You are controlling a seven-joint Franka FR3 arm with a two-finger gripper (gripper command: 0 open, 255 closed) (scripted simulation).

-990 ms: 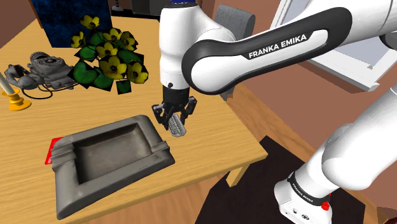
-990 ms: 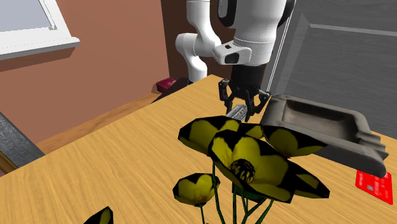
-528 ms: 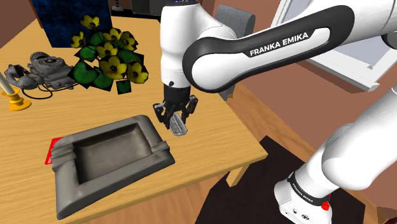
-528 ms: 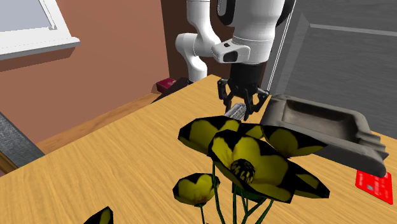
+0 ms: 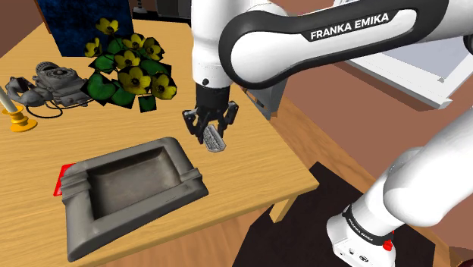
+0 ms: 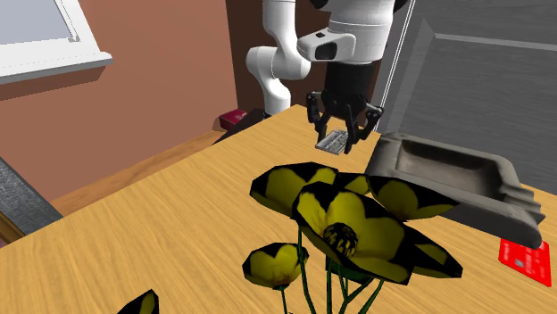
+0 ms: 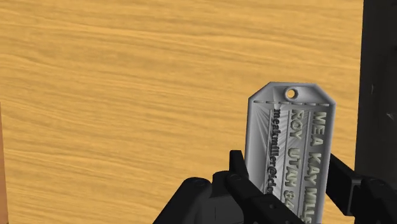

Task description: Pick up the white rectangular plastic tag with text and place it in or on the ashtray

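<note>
— Above the worktop's (image 5: 250,171) edge nearest the stand, what has the end effector (image 5: 211,133) got?

— Its two fingers are closed on the tag (image 5: 214,140), a pale grey slip with raised lettering. In the wrist view the fingers (image 7: 238,168) clasp the tag (image 7: 289,146) by one end, and the free end with its small hole points away from the end effector (image 7: 289,184).

— Does the tag touch the wood?

— No. In the second exterior view the tag (image 6: 333,141) hangs under the end effector (image 6: 342,134), clear of the worktop (image 6: 161,223).

— Where is the ashtray?

— In the shoulder view the ashtray (image 5: 76,227), grey and rectangular, sits toward that view's lower left of the tag, its nearest corner just beside it. In the second exterior view the ashtray (image 6: 446,165) lies to the right of the tag.

— What else stands around?

— A red card (image 5: 61,178) peeks out at the ashtray's left end in the shoulder view. Yellow flowers (image 5: 129,68) stand farther back on the worktop, near the end effector but apart from it. Beyond them lie a grey device (image 5: 53,80) and a yellow candle holder (image 5: 14,117), well apart from the tag. In the second exterior view the flowers (image 6: 348,218) rise in front and the card (image 6: 525,259) shows at lower right.
</note>
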